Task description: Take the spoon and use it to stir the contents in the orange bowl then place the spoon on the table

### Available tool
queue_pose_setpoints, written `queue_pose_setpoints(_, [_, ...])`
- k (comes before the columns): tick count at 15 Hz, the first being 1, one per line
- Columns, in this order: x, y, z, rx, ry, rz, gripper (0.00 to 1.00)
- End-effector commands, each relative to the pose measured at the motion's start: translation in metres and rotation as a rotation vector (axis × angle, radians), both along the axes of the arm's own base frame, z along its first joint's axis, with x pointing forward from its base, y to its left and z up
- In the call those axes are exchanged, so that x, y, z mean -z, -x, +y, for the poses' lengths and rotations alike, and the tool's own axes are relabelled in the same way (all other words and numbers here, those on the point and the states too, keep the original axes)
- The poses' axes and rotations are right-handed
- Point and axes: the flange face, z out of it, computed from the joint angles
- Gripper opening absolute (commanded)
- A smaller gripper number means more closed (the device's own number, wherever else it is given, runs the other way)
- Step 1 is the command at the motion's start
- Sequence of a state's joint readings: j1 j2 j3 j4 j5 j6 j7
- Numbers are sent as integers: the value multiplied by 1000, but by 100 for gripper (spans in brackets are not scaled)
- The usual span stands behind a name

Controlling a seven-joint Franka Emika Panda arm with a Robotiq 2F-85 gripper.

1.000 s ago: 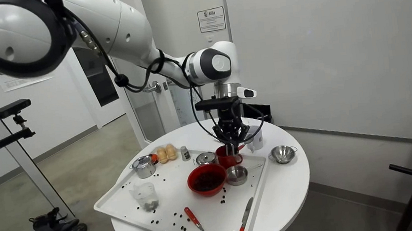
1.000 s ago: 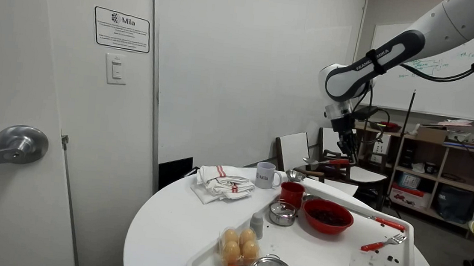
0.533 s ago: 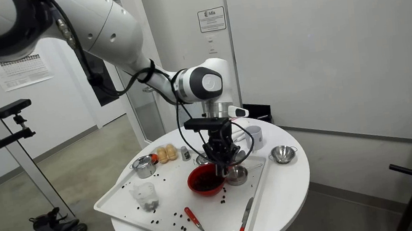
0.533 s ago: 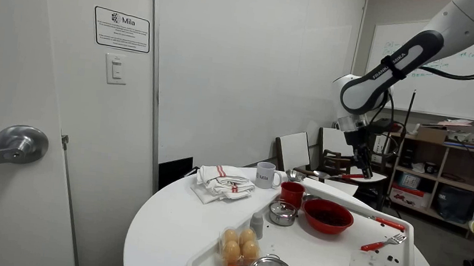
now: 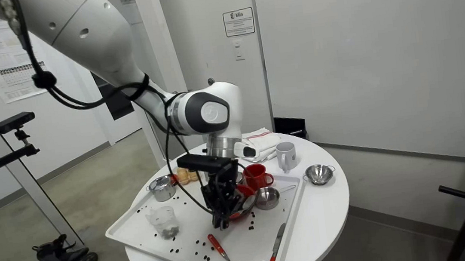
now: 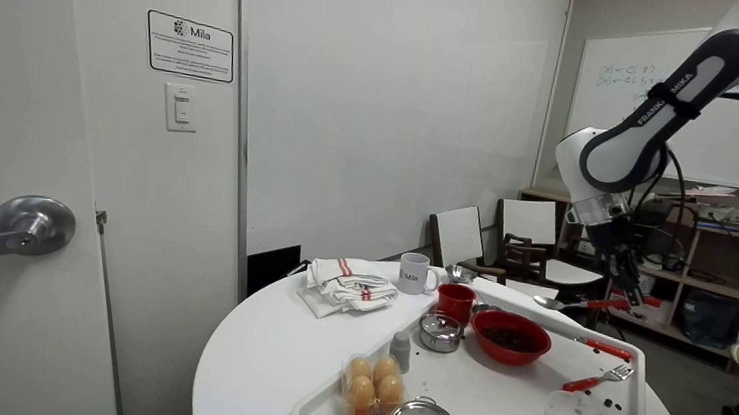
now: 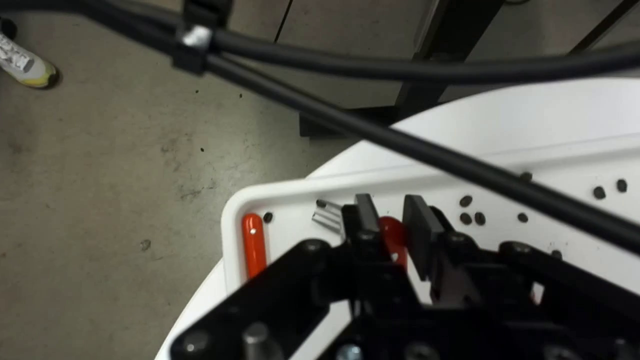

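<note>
My gripper point(image 7: 387, 212) is shut on the red handle of the spoon point(image 7: 394, 235), whose head lies outside the wrist view. In an exterior view the spoon point(image 6: 558, 304) is held roughly level in the air, its metal head pointing left, and the gripper point(image 6: 632, 299) grips the handle near its end. The orange bowl point(image 6: 505, 357), with dark beans inside, sits on the tray. Seen from elsewhere, the gripper point(image 5: 221, 223) hangs in front of the orange bowl point(image 5: 246, 191) and covers much of it. The round white table point(image 6: 249, 357) bears everything.
A white tray point(image 5: 127, 221) carries a fork point(image 5: 227, 256), a knife point(image 5: 274, 251), a clear measuring cup point(image 5: 164, 224), a red cup point(image 5: 257, 176), metal pots and scattered beans. A mug point(image 6: 414, 275), folded towels point(image 6: 349, 283) and a small colander point(image 5: 320, 174) rest beside the tray.
The arm has carried the spoon from above the red cup, past the orange bowl, towards the fork's side of the tray, sinking lower. The spoon has stayed in the grip; the dishes have not moved.
</note>
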State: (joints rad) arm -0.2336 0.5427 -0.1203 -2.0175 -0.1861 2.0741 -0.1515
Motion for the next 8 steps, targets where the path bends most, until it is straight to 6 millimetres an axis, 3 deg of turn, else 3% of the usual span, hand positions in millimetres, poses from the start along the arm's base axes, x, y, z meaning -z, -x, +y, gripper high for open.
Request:
queue_pose_setpoints(1, [1, 44, 19, -1, -25, 30, 7])
queue_pose_setpoints(4, [14, 52, 25, -12, -40, 63, 8])
queue_pose_setpoints(8, [31, 42, 24, -18, -62, 52, 7])
